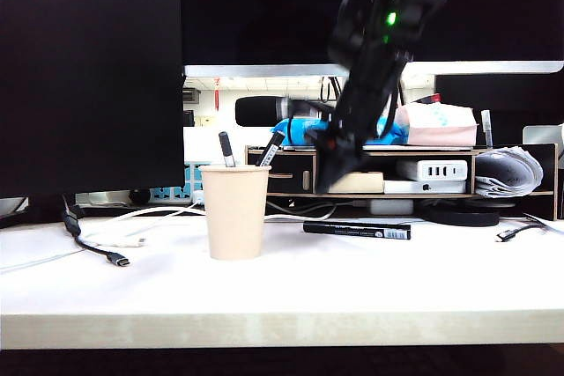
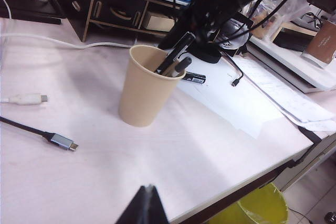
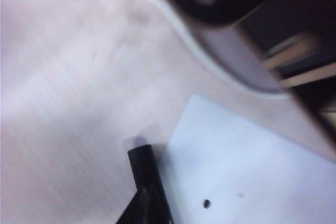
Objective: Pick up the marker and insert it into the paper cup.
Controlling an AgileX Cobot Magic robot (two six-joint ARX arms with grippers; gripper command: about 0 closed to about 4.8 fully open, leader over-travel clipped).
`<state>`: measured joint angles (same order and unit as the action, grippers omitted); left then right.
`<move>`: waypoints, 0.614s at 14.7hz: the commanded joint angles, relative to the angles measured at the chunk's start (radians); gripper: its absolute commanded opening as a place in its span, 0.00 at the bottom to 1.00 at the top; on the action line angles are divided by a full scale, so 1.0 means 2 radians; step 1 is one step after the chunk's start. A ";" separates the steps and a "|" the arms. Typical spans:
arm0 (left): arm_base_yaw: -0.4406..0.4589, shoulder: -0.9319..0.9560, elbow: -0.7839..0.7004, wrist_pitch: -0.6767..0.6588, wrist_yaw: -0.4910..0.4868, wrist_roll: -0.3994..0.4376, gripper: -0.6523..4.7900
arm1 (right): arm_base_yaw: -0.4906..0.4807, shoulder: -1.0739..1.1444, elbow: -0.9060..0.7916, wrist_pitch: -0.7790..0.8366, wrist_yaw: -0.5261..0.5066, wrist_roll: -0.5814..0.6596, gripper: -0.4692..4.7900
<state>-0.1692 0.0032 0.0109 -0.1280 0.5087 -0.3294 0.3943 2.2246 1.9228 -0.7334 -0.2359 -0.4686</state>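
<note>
Black marker (image 1: pixel 357 230) flat beside paper cup (image 1: pixel 234 211); right gripper (image 1: pixel 328 178) jaws together, left gripper (image 2: pixel 144 205) unclear.

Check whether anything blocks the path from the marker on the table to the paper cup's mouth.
Bare table lies between the marker and the paper cup. Two pens already lean inside the cup, leaving part of its mouth free. The right tool hangs above the marker, shut.

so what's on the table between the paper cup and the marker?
Nothing. In the exterior view, bare white table separates the paper cup from the marker lying to its right. The shut right gripper hangs above that gap.
</note>
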 commanded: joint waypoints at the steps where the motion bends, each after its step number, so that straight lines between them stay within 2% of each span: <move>1: 0.001 0.000 -0.001 -0.006 0.000 0.004 0.11 | 0.001 0.010 0.001 0.002 0.003 -0.004 0.09; 4: 0.001 0.000 -0.001 -0.006 0.000 0.004 0.11 | 0.001 0.012 0.001 0.004 0.003 -0.003 0.09; 5: 0.001 0.000 -0.001 -0.006 0.000 0.004 0.11 | 0.001 0.012 0.001 0.008 0.003 -0.003 0.16; 6: 0.001 0.000 -0.001 -0.006 0.000 0.004 0.11 | 0.001 0.012 0.001 0.014 0.003 -0.003 0.31; 9: 0.001 0.000 -0.001 -0.007 0.000 0.004 0.11 | 0.002 0.014 0.001 0.022 0.002 -0.003 0.30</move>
<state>-0.1692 0.0032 0.0109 -0.1280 0.5087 -0.3294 0.3946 2.2551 1.9213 -0.7044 -0.2291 -0.4728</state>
